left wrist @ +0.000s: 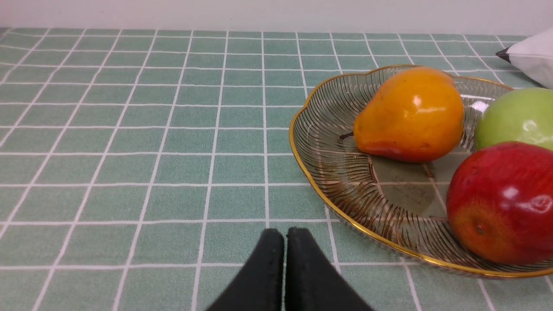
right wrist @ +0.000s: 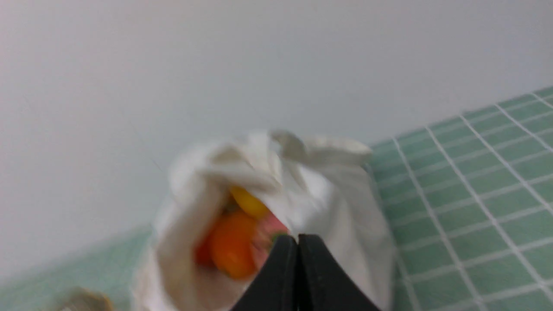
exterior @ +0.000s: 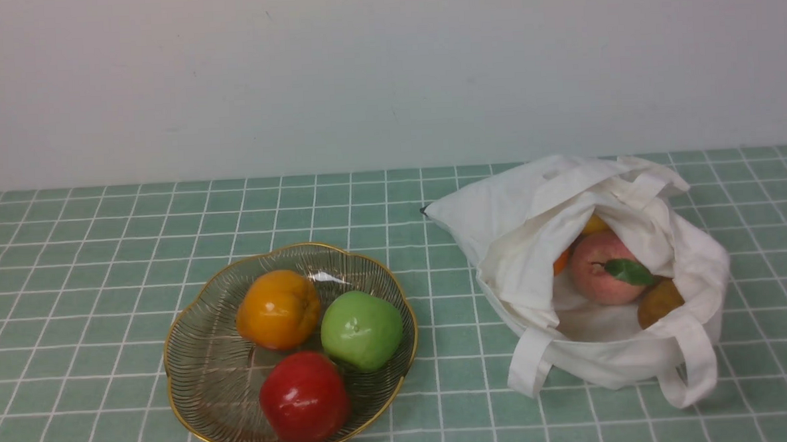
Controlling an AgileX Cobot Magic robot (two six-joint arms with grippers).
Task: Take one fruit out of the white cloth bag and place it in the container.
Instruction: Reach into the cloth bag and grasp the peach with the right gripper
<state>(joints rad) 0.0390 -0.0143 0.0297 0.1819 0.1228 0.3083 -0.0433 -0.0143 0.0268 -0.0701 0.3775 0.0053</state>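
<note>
inside, peach [exterior: 598, 275] beside brown fruit [exterior: 659, 302]

Front view overlooks container [exterior: 204, 382] and white cloth bag [exterior: 520, 222] together. Left wrist view sits low beside that container; right wrist view faces the bag closely.

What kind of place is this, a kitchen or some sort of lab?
Probably a staged test table dressed like a kitchen, not a real one: a green checked tablecloth against a bare white wall, with a fruit bowl and a cloth bag on it.
</note>
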